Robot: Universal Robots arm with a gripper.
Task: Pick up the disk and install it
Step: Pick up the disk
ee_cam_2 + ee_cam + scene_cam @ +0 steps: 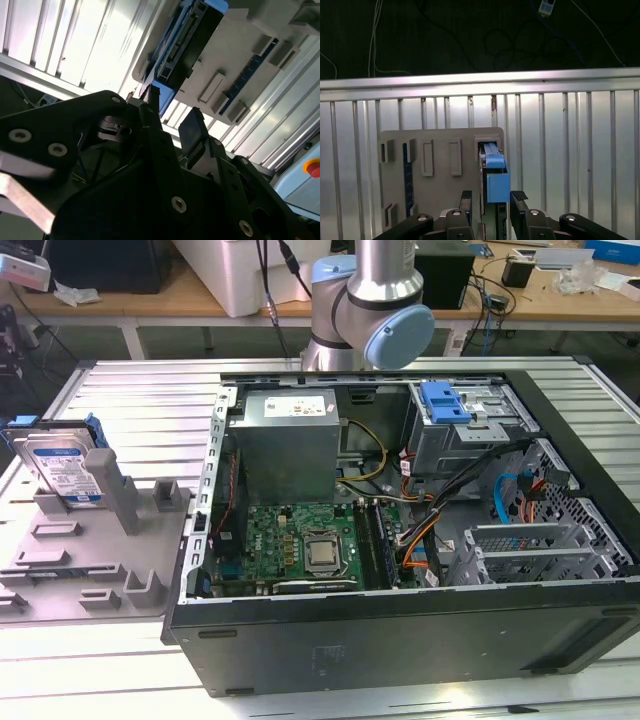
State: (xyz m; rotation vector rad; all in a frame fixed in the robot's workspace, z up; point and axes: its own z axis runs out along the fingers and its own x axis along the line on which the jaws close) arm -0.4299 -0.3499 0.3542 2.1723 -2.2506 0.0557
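My gripper (492, 197), fingers (519, 196) spread and empty, faces the disk (494, 172) standing on edge in the grey fixture (440, 200), its narrow edge centred on my gap, long axis running straight away.

The arm (372, 300) runs out of the exterior view at its top edge, while a grey holder post (120, 492) hides part of the disk (62, 466). In the first wrist view, the frame's edge crops the gripper (492, 195).
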